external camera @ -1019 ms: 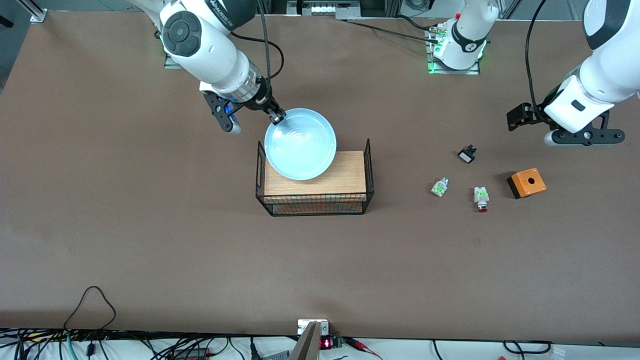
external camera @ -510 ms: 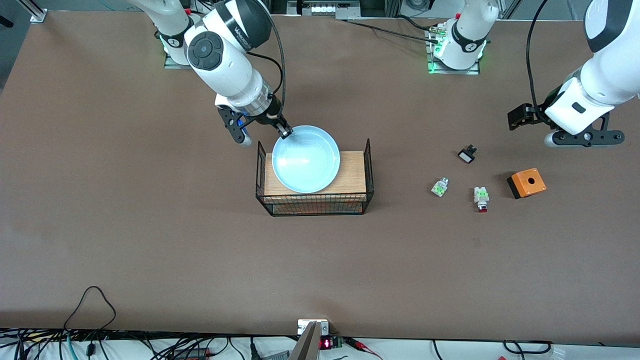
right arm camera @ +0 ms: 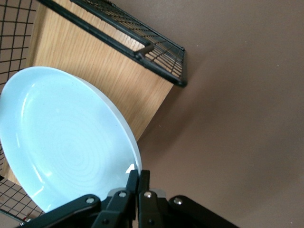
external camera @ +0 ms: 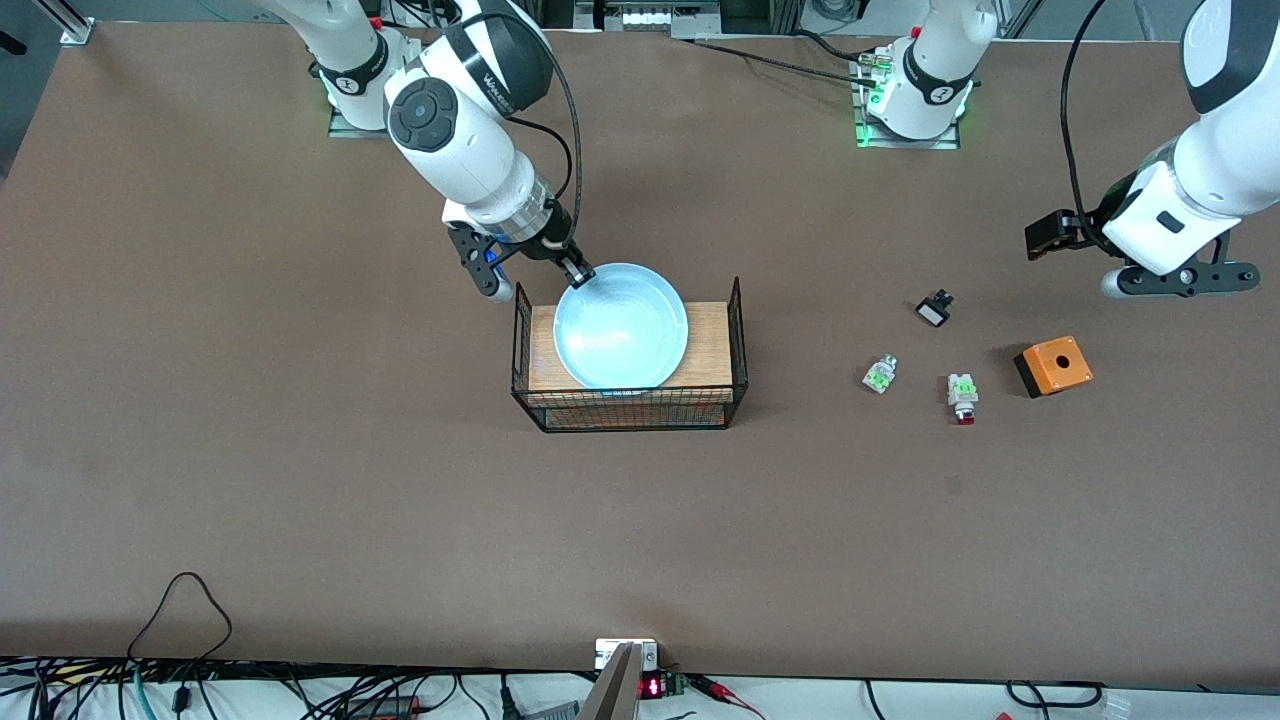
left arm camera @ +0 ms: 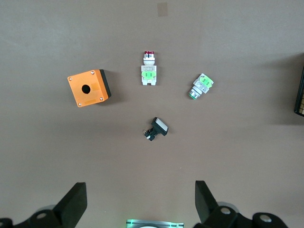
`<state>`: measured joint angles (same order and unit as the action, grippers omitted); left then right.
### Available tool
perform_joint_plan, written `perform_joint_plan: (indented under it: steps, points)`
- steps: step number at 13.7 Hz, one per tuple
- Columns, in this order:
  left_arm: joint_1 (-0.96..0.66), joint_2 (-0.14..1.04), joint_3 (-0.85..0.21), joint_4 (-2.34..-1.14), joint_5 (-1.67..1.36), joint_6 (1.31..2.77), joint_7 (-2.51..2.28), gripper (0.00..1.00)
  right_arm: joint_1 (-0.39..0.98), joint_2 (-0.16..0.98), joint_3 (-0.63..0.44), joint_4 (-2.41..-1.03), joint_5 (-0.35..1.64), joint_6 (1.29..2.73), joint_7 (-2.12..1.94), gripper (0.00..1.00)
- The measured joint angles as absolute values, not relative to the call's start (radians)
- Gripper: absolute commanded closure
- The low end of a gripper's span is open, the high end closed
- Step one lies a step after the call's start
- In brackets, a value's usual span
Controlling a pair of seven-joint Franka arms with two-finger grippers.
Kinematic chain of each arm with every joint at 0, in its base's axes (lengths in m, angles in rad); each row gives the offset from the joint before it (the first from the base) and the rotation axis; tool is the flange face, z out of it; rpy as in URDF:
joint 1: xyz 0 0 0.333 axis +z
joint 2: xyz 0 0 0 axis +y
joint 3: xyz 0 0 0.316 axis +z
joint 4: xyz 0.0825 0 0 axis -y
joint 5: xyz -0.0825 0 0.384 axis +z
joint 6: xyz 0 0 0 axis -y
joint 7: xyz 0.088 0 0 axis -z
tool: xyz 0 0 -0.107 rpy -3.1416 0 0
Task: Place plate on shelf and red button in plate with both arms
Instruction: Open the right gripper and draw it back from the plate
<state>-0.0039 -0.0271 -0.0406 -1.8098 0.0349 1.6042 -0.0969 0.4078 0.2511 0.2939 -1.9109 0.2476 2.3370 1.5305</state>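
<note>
Pinching the rim of the plate (external camera: 621,327), the right end effector (external camera: 577,272) has its fingers pressed together on the edge that lies toward the robots' bases and the right arm's end of the counter (external camera: 300,450). In the right wrist view the two black fingertips (right arm camera: 132,183) meet on the pale blue rim (right arm camera: 124,133), one on each face of it. The plate hangs over the wooden board (external camera: 712,345) of the black wire rack (external camera: 738,340) and covers most of the board's depth; whether it touches the wood cannot be told.

The left end effector (external camera: 1180,284) waits in the air over bare counter at the left arm's end, its fingers (left arm camera: 73,202) spread wide with nothing between them. Below it, as the left wrist view shows, lie four small parts, all apart from one another. The red button (external camera: 963,397) rests on the counter, its red tip pointing toward the front camera. Beside it, toward the rack, sits a similar white-and-green piece (external camera: 879,375). A small black-and-white piece (external camera: 934,309) lies farther from the front camera than both. An orange box (external camera: 1052,366) with a round hole in its top stands just toward the left arm's end from the red button.
</note>
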Motion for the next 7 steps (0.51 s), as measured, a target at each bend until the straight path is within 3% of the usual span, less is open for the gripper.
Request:
perform_joint_plan:
  steps: [2, 3, 4, 7]
  points:
    - [-0.004, -0.025, -0.041, -1.81, 0.035, 1.601, -0.097, 0.0, 0.418, 0.266, 0.294, -1.911, 0.248, 2.358, 1.53, 1.0]
    - [-0.004, -0.023, -0.041, -1.808, 0.035, 1.601, -0.097, 0.0, 0.42, 0.271, 0.294, -1.911, 0.248, 2.364, 1.53, 0.83]
    - [-0.004, -0.018, -0.041, -1.805, 0.035, 1.601, -0.097, 0.0, 0.42, 0.273, 0.293, -1.911, 0.247, 2.367, 1.53, 0.01]
    - [-0.004, -0.001, -0.041, -1.794, 0.035, 1.601, -0.097, 0.0, 0.416, 0.267, 0.262, -1.906, 0.247, 2.371, 1.528, 0.0]
